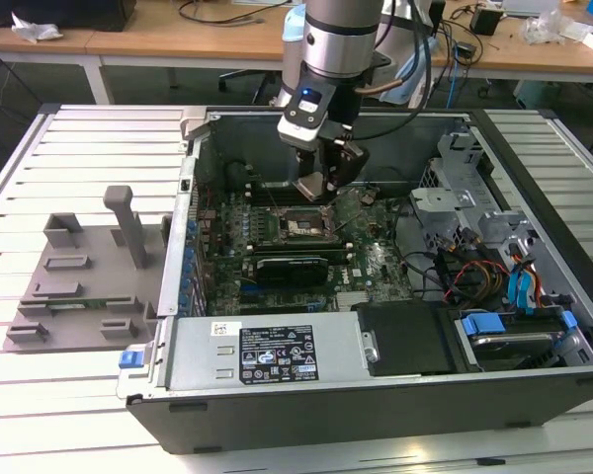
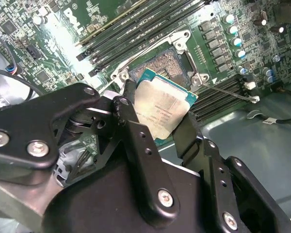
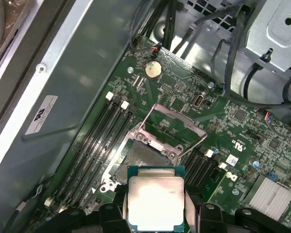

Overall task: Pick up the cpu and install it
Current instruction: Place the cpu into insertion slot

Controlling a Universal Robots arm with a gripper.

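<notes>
**Chip pinched above the open socket**

In the exterior view, my gripper (image 1: 323, 182) hangs inside the computer case (image 1: 376, 410), just above the socket (image 1: 298, 225). It holds the cpu (image 1: 310, 186) tilted, clear of the board. A printed sticker (image 1: 277, 353) sits on the case's outer wall, well apart from the socket. I leave its print unread.

In the second wrist view, two black fingers (image 2: 136, 145) press on opposite edges of the cpu (image 2: 161, 109), metal top towards the camera. The socket (image 2: 167, 63) lies bare behind it. Faint lines of print cross the metal top.

In the first wrist view, the cpu (image 3: 156, 201) sits just short of the socket (image 3: 140, 162), whose hinged frame (image 3: 172, 128) stands open. A white label (image 3: 43, 115) is stuck on the case wall.

To do this well, I judge I should level the chip, square it to the socket, and avoid sliding it over the contacts.
</notes>
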